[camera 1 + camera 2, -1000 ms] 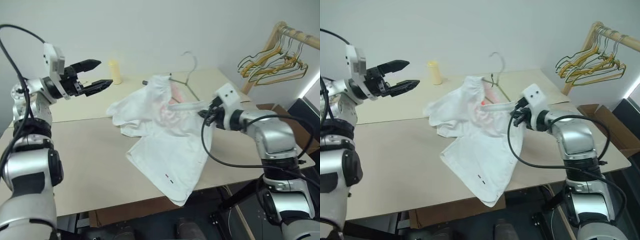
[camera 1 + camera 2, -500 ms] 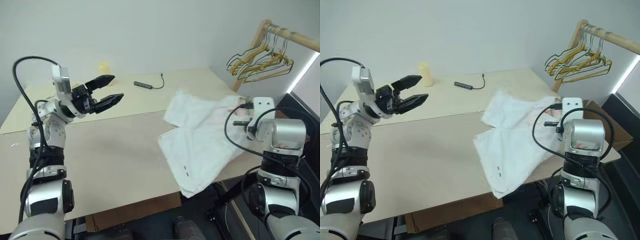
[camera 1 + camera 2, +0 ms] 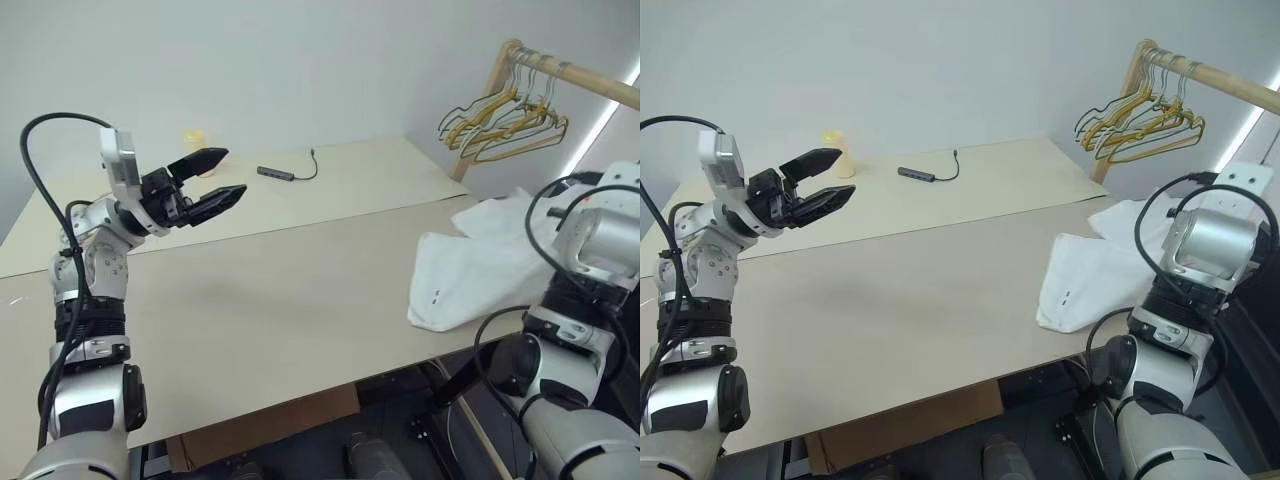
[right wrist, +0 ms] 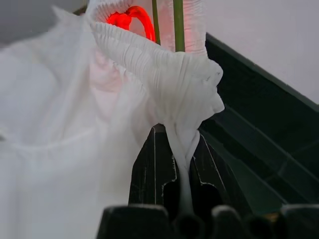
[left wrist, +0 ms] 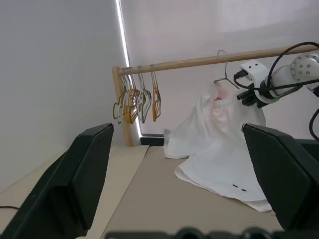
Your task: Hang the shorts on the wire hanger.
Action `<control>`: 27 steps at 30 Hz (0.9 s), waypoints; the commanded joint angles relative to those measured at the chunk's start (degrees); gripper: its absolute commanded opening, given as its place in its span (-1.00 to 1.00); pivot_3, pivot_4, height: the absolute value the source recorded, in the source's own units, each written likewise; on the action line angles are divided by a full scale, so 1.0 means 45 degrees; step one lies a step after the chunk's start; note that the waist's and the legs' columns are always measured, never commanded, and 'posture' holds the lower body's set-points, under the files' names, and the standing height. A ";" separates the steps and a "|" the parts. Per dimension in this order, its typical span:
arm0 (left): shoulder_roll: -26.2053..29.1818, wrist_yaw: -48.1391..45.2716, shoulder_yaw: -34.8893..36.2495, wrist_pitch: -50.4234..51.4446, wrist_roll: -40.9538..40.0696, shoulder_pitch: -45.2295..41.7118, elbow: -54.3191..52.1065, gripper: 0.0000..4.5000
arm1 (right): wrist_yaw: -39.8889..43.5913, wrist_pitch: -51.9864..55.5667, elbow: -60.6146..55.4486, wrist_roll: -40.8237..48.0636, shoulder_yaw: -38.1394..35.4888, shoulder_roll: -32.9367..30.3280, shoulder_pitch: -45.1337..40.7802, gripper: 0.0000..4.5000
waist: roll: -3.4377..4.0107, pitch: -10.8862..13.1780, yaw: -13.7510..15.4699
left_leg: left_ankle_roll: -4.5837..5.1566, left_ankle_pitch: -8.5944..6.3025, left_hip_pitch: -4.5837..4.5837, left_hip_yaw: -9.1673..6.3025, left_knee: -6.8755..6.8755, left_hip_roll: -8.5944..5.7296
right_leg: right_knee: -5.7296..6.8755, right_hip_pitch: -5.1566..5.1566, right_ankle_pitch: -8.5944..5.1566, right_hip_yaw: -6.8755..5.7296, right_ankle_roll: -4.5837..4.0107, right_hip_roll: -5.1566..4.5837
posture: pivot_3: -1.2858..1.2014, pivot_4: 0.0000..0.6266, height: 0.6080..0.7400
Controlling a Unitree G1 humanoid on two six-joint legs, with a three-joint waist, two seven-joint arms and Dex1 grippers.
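Two grippers, two very different jobs. The right gripper (image 4: 180, 164) is clamped shut on a pinch of the gathered elastic waistband of the large white cloth shorts (image 3: 470, 275), a hold that, I judge, keeps the garment gathered around the thin dark grey-green wire hanger (image 4: 178, 25), whose two wires pass through the waistband just beyond the fingertips. From that grip the shorts trail down and away, their long axis running from the raised waist to the hems, which lie on the pale beige surface (image 3: 280, 290) near its edge; the small dark marks sit at the low end. The left gripper (image 3: 222, 175) hangs well apart over the surface, jaws spread wide and holding nothing, probably kept clear until needed. Beyond the right gripper, clustered yellow and olive hangers (image 3: 500, 125) hang on a wooden rail (image 3: 570, 75).
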 commanded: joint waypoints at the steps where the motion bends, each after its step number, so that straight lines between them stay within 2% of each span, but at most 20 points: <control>1: 0.0193 0.0152 0.0317 0.0107 -0.0349 -0.0007 -0.0696 0.99 | -0.0683 -0.1199 0.0062 0.0274 -0.0897 -0.0319 -0.1076 -1.00 | 0.0001 0.0000 -0.0012 | 0.0000 0.0000 0.0000 0.0000 -0.0001 -0.0001 | -0.0001 0.0001 0.0000 0.0001 0.0001 -0.0001 | -0.10 -1.00 1.00; 12: 0.0249 -0.0246 0.0271 0.0354 -0.0881 0.0764 -0.1872 0.99 | -0.1628 -0.2909 0.4002 0.1454 -0.2392 -0.1959 -0.2724 -1.00 | 0.0023 0.0009 -0.0111 | 0.0003 -0.0002 -0.0001 0.0001 -0.0023 -0.0006 | -0.0044 0.0015 0.0001 0.0002 0.0004 -0.0006 | -0.09 -1.00 1.00; 16: 0.0453 -0.0460 -0.0053 0.0256 -0.0581 0.1084 -0.2194 0.99 | -0.2049 -0.3610 0.6099 0.1963 -0.2824 -0.2832 -0.3240 -1.00 | 0.0037 0.0014 -0.0122 | 0.0003 -0.0001 -0.0003 0.0005 -0.0046 -0.0007 | -0.0083 0.0018 0.0009 0.0006 0.0009 -0.0003 | -0.09 -1.00 1.00; 27: 0.0719 -0.0356 -0.0455 0.0067 -0.0090 0.1482 -0.2424 0.99 | -0.2776 -0.5093 1.0072 0.3782 -0.3283 -0.4255 -0.3574 -1.00 | 0.0045 0.0018 -0.0131 | 0.0006 0.0000 0.0020 0.0029 -0.0111 -0.0012 | -0.0128 0.0026 0.0010 0.0033 0.0013 -0.0001 | -0.09 -1.00 1.00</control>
